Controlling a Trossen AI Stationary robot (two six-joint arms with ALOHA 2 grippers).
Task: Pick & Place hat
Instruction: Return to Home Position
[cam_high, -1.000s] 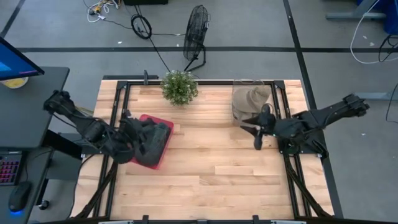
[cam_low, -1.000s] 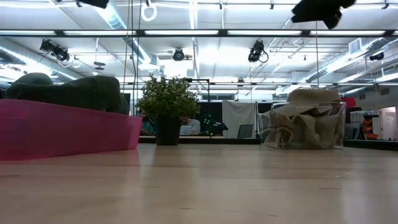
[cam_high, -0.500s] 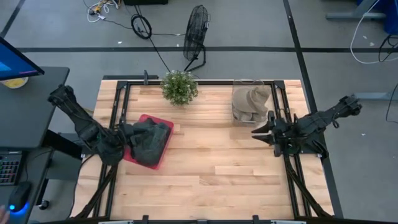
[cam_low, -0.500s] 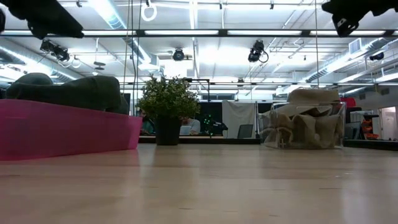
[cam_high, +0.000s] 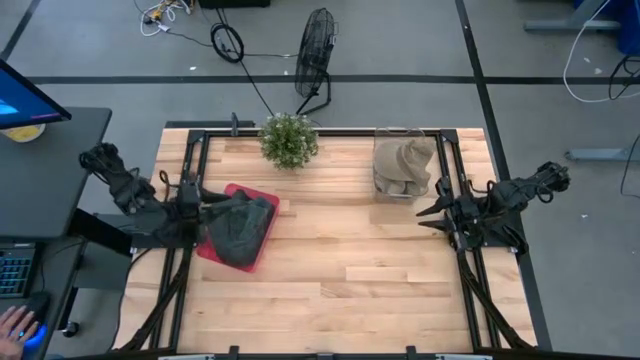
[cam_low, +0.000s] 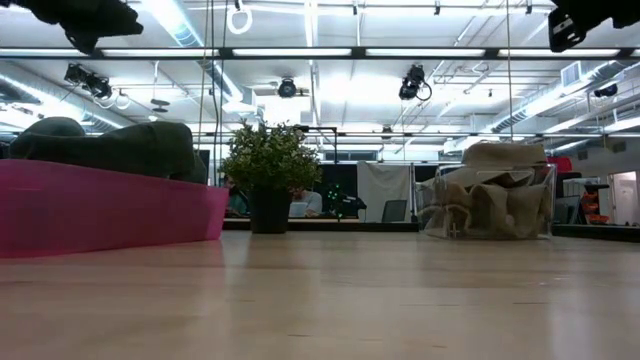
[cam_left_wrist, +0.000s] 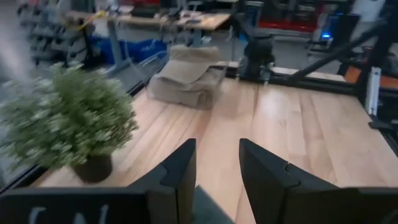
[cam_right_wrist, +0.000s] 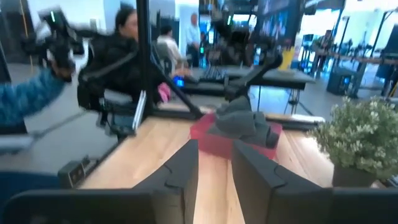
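A dark grey hat (cam_high: 240, 226) lies in a pink tray (cam_high: 215, 250) at the table's left; the low view shows the hat (cam_low: 110, 146) above the tray wall (cam_low: 100, 208). Tan hats (cam_high: 405, 160) are heaped in a clear container (cam_low: 495, 200) at the far right. My left gripper (cam_high: 207, 193) hovers open at the tray's left far corner, raised above it, touching nothing; its fingers (cam_left_wrist: 180, 174) point across the table. My right gripper (cam_high: 424, 210) is open too, raised near the table's right edge, just nearer than the container.
A potted plant (cam_high: 288, 140) stands at the far edge, between tray and container. Bare wood (cam_high: 350, 280) spans the middle and the near half. Black frame rails (cam_high: 465, 270) run along both sides. People and benches show in the room beyond the table (cam_right_wrist: 124, 37).
My left gripper has drawn back off the dark hat toward the table's left edge; the hat stays in the tray. My right gripper has pulled back toward the right edge, away from the middle of the table.
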